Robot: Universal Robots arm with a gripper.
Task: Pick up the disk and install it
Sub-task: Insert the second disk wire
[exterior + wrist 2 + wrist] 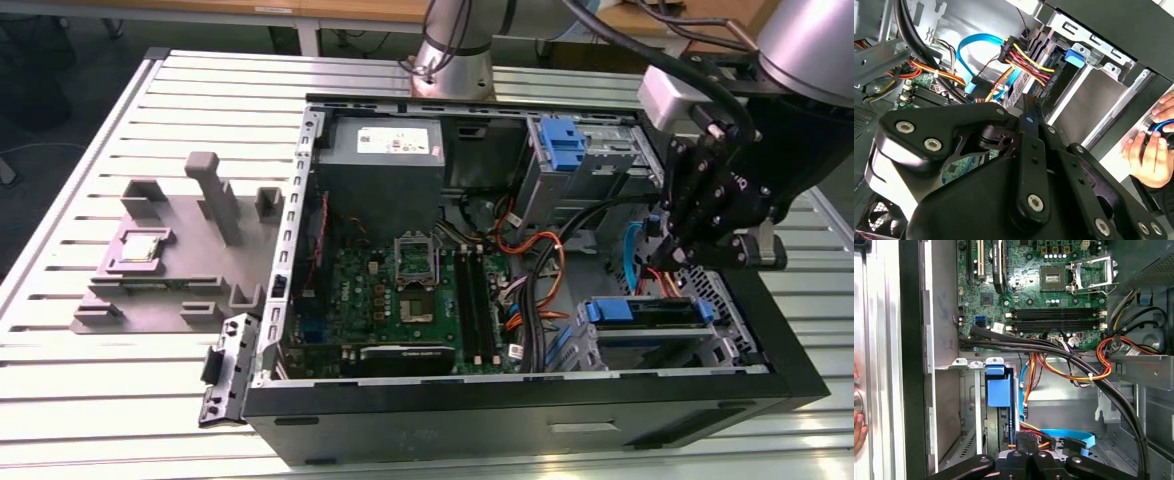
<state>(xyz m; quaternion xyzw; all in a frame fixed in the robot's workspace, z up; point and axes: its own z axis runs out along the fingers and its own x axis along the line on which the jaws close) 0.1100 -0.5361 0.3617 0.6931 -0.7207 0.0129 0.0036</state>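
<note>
Slatted table [561, 80] — open case [534, 400].

We count one open computer case [534, 400] on the slatted table [80, 420], and one grey fixture block [174, 260] on the table beside the case. Inside the case we count one motherboard [400, 290], one empty processor socket [414, 258], one power supply [387, 150] and two blue drive carriers, one [562, 142] at the case's far side and one [643, 312] at its near corner. We count one robot arm with one gripper [697, 245]. On the fixture block sits one small square chip [143, 248].
</note>
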